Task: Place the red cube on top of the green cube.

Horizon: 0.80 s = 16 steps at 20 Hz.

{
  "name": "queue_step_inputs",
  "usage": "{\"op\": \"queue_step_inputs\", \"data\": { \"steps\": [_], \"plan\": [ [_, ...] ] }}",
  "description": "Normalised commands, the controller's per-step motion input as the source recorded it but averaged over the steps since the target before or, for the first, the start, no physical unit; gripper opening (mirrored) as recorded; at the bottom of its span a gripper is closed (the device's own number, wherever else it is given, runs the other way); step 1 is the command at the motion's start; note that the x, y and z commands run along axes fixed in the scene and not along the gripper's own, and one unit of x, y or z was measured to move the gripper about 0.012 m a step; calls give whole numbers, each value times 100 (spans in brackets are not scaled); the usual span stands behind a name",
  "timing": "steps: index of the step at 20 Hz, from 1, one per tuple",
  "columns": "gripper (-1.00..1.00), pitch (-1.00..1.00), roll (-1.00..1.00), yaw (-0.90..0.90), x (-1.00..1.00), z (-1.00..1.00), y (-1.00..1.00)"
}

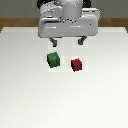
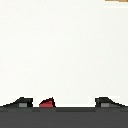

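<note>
Nearest to the viewer in the exterior view is a wide bare stretch of the white table (image 1: 30, 100); nothing lies on it there.

Further in, about at the middle of the table, the two cubes stand side by side, near each other but not touching. The red cube (image 1: 76, 64) is toward the exterior view's right and the green cube (image 1: 53, 59) toward the exterior view's left. Both sit flat on the table, each a little turned. The red cube is slightly the smaller one, so it should fit on the green top with a small margin.

Behind and above them hangs the gripper (image 1: 67, 41). Its two dark fingers point down and stand apart, so it is open and holds nothing. It is above the table, not touching any cube, and it seems to be more over the space between the cubes than over the red one.

The wrist view agrees with this. The two fingertips (image 2: 20, 103) show at the edge of the picture with a wide gap, and only a small part of the red cube (image 2: 47, 103) appears, close to one tip and not centred between them. The green cube is not seen there.

I judge the task is at its start: the red cube is not yet grasped. The open fingers suit an approach, but the gripper should first be centred over the red cube before it descends, otherwise one finger may come down on the cube.
</note>
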Motion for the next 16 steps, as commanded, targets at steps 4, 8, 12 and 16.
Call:
{"op": "queue_step_inputs", "data": {
  "steps": [4,8,12,16],
  "plan": [
    [100,0,0,68,0,0,0],
    [100,0,0,0,0,0,25],
    [100,0,0,0,-25,0,25],
    [100,0,0,0,-50,0,0]
  ]
}}
